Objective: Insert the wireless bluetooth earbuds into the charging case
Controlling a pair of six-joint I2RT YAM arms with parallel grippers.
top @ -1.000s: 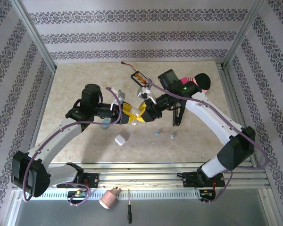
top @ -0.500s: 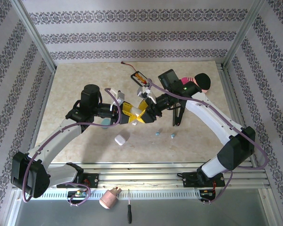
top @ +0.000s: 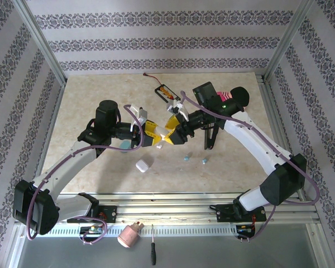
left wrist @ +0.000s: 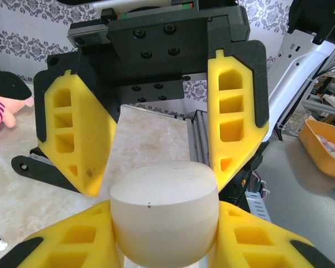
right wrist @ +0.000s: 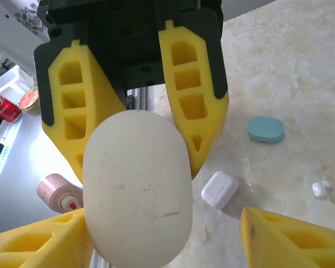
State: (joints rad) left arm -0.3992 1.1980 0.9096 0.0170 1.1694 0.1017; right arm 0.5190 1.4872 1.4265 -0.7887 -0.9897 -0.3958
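Earbuds (top: 186,158) are still lying loose; left gripper (left wrist: 164,223) is clamping the white case (left wrist: 164,201), right gripper (left wrist: 159,177), jaws apart, is shifting farther

Above table (top: 95,95) centre, the charging case (left wrist: 164,215) — second case (top: 143,165) before it, earbuds (top: 186,158) right of that.

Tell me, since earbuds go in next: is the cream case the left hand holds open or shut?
Shut. The cream case shows one smooth closed shell, no lifted lid or cavity.
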